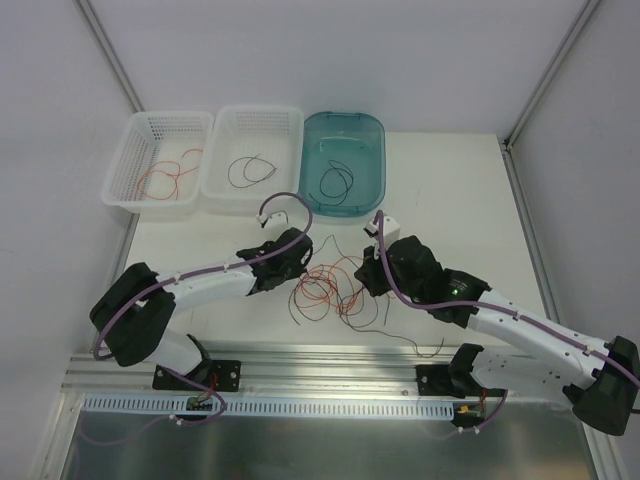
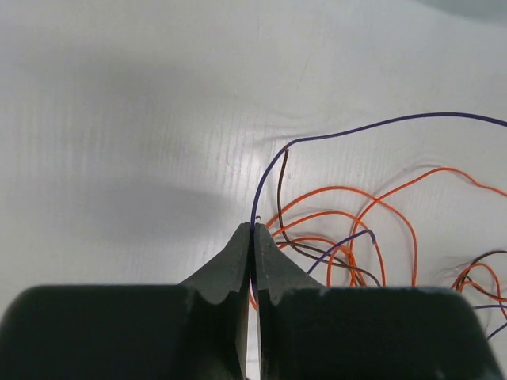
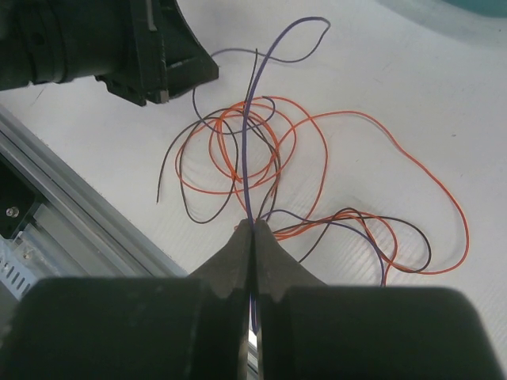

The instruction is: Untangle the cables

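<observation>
**Jaws closed on both sides**

Left gripper (image 2: 252, 227): jaws pressed together, pinching a thin purple wire (image 2: 396, 120) at the tips. Right gripper (image 3: 253, 224): jaws likewise shut on a purple strand. Cables (image 1: 325, 285), orange and dark, lie looped in a tangle on the table (image 1: 450, 180) between both grippers.

Orange, purple and black cables (image 3: 245, 158)

White basket (image 1: 118, 170), second white basket (image 1: 260, 110), teal tub (image 1: 378, 160) — row on table (image 1: 450, 200).
</observation>
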Controlling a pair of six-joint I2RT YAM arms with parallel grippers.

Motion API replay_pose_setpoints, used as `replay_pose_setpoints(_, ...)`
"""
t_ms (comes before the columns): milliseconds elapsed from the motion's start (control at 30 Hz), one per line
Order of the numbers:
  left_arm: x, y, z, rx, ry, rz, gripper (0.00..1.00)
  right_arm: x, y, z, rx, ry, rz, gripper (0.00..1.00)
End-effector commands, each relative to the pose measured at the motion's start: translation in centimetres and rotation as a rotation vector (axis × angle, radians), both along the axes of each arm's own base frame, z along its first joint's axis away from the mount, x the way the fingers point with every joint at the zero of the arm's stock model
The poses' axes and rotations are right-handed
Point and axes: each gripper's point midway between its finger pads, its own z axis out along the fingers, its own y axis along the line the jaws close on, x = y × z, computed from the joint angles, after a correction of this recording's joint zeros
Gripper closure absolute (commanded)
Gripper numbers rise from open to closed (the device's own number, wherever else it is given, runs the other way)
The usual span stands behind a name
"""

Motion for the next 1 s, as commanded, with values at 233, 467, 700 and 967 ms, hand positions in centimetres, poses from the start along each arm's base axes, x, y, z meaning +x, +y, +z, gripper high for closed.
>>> replay_pose_setpoints(233, 2.1, 5.5, 10.1, 0.277, -0.354, -0.064, 1.0, 0.4, 0.4, 0.8, 0.018, -0.02, 0.003, 0.99)
replay_pose_setpoints(467, 1.8, 10.9, 21.9, 0.506, -0.611, -0.038, 1.0, 0.5, 0.9, 0.2, 0.006, -0.003, 0.012, 0.99)
replay_pose_setpoints(700, -1.1, 11.9, 28.0, 0.62, -0.734, -0.097, 1.0, 0.6, 1.4, -0.3, 0.004, 0.016, 0.012, 0.99)
replay_pose_setpoints(967, -4.4, 8.4, 32.3, 0.586, -0.842, -0.245, 1.0, 0.8, 1.4, -0.6, -0.009, 0.022, 0.003, 0.99)
